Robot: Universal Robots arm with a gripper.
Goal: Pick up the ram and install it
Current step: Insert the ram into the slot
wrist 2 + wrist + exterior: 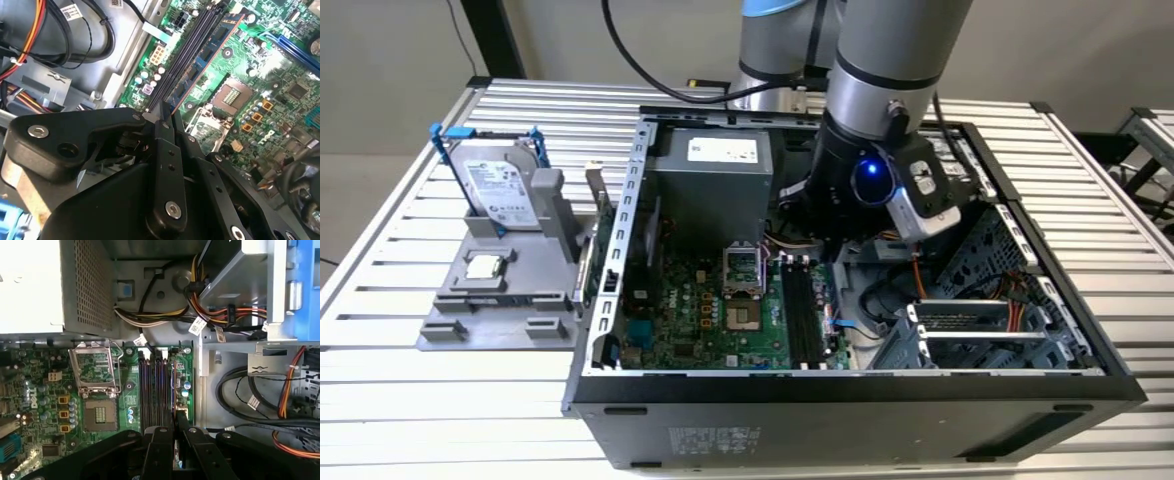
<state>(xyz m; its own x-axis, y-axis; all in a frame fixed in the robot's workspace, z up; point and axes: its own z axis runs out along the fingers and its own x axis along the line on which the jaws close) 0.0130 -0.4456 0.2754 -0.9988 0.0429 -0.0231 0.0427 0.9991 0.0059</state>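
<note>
The ram point(200, 65) is standing on edge along the black memory slots point(155, 390) of the green motherboard point(260, 85), beside the open processor socket point(97, 372). The gripper point(165, 117) is pinching the ram's near end between closed fingers. In the exterior view, the arm point(887, 90) is reaching into the open computer case point(854, 385).

I am seeing one open computer case point(854, 385), one motherboard point(707, 310), one hard drive point(500, 185), one processor chip point(484, 266), and I am gripping one ram point(207, 55) stick.
</note>
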